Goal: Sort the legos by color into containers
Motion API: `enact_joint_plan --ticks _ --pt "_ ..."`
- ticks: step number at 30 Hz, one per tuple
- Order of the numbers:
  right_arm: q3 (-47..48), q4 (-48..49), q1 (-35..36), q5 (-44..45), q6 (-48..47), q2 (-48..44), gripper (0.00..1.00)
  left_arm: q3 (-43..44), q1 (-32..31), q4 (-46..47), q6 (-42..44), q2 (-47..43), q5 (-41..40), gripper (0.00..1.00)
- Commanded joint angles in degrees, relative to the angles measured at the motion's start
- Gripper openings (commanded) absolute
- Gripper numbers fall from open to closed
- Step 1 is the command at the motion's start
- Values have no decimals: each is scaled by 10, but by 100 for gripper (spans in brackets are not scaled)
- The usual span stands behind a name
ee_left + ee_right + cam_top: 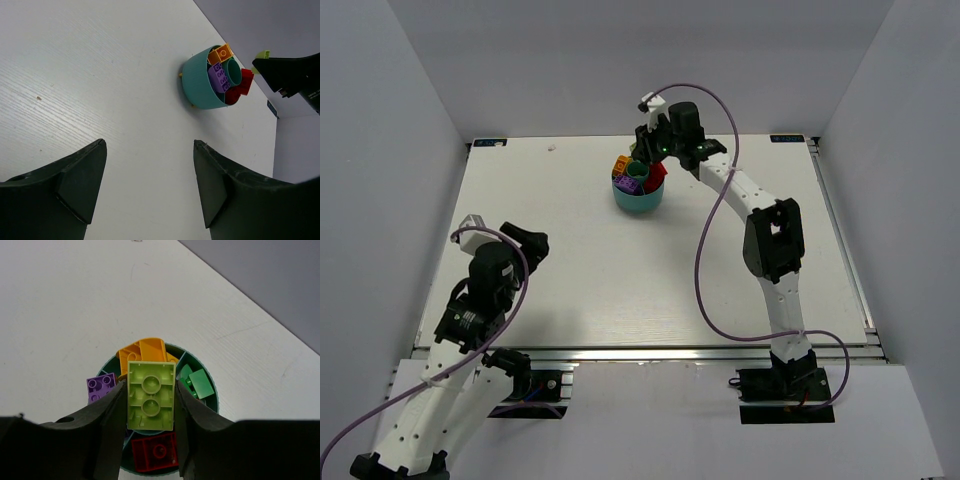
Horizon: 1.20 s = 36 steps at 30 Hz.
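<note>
Top external view, from the left: the left gripper (525,240) hovers over the table (570,290) at 8 o'clock from the bowl (638,202) and well apart from it. Its jaws are spread wide with nothing between them.

The bowl sits toward the far side of the table. The right gripper (643,155) hangs directly over it, half closed and clamping the lime brick (151,396) by its two long sides.

In the right wrist view the brick's hollow underside faces the camera, so its studs probably point down into the bowl. Its long axis runs from 12 to 6 o'clock, along the fingers.

Around it lie orange bricks (142,350) at 12, a purple brick (101,386) at 9, green bricks (196,381) at 2 and a red brick (154,452) at 6.

The step in hand is the drop. The brick covers the middle of the bowl, so I cannot tell which wedge is free for lime.

- Shift the gripper until the brick is over a wedge with no other colour in it.
- Keep the long axis pointing along that wedge, from the centre outward.
- Lower it close to the rim, so it cannot bounce into the next wedge, then open the jaws.
</note>
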Motion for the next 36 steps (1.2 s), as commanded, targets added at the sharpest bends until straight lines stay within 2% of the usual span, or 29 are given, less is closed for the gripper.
enact_joint_plan --ticks 1,9,16,26,29,30,36 --pt "-9 12 1 -16 -8 -9 7 -5 -1 16 1 7 11 79" --pt "-25 6 1 -22 -30 -3 14 -12 -1 27 1 14 15 80" --pt "-16 6 1 -17 -39 12 32 -17 -1 31 0 16 18 80" --pt "-5 11 2 -20 -41 21 42 -15 -1 30 -1 17 18 80" --pt "-2 11 2 -23 -43 17 50 -12 -1 29 -1 18 18 80" --pt "-2 11 2 -27 -44 15 56 -11 -1 29 -1 18 18 80" --pt "-13 18 6 -41 -46 -11 68 -10 0 34 -1 18 22 80"
